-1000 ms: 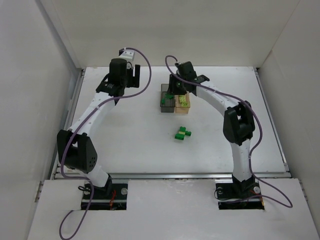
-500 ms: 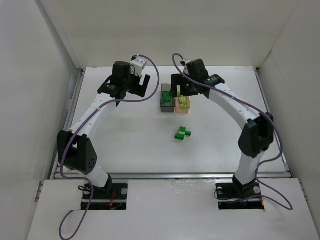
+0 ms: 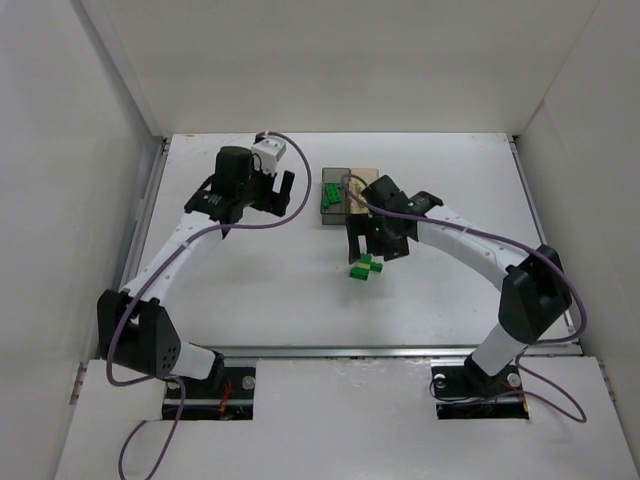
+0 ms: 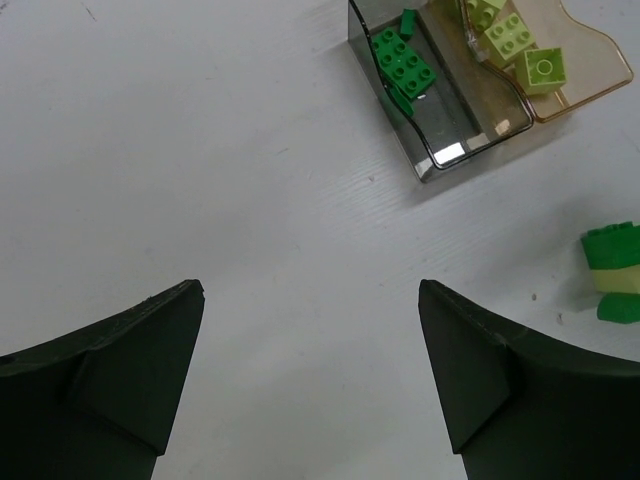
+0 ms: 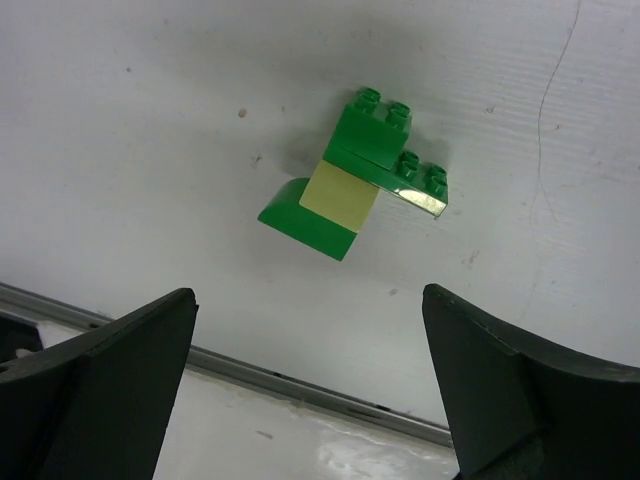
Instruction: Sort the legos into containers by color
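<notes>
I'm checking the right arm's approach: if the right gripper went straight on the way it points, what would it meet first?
Probably the lego cluster, dark green bricks stuck to a pale one, lying on the table. It sits just ahead of the open right gripper; depth is unclear.

**A:** How is the table (image 3: 250,285) laid out?

**B:** Two joined boxes are set side by side at its far middle: the left container (image 3: 334,207) and the right container (image 4: 585,90).

**A:** What is kept in them?

**B:** A few legos (image 4: 403,66) are found in the left container, at its far end. More legos (image 4: 508,38) are found in the right one.

**A:** And outside them?

**B:** A stacked cluster (image 5: 355,190) is left on the table, nearer the arm bases than the boxes. The right gripper (image 3: 378,245) is placed over it, untouching, between cluster and boxes. The left gripper (image 3: 278,190) is placed left of the boxes, apart from them.
</notes>
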`<state>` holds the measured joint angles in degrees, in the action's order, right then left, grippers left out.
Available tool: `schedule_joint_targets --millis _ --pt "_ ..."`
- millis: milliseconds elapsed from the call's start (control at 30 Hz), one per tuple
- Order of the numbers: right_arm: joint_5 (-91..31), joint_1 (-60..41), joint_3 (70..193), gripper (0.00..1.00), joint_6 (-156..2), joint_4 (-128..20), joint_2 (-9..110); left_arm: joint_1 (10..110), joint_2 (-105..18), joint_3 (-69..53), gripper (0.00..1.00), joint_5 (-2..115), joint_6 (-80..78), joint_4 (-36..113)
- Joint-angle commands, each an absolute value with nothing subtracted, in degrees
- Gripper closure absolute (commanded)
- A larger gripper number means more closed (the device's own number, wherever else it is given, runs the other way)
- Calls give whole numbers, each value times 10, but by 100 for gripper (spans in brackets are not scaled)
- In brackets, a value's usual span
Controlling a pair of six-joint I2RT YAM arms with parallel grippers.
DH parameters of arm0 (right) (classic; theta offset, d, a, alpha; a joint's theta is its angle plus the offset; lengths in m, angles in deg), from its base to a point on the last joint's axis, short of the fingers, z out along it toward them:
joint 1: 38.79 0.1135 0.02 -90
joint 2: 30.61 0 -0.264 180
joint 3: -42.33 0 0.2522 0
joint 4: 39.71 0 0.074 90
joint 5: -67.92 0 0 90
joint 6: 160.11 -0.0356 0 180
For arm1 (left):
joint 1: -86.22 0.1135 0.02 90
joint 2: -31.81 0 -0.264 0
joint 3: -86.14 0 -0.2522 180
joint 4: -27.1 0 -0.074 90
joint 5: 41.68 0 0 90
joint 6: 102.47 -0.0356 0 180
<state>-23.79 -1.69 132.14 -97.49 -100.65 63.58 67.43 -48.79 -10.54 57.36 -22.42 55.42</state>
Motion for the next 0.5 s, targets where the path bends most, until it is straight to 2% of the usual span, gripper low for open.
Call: schedule_joint_targets --millis 0,167,400,467 --pt "-224 -23 1316 0 -1067 -986 600 671 -430 -137 14 592 -205 525" --pt "-209 -18 1310 0 -1106 -965 659 671 -393 -186 14 604 -199 507" --pt "-172 1 1304 15 -1132 -943 694 666 -349 -235 14 609 -193 496" --pt "-172 1 1290 16 -1145 -943 688 666 -342 -246 14 615 -193 496"
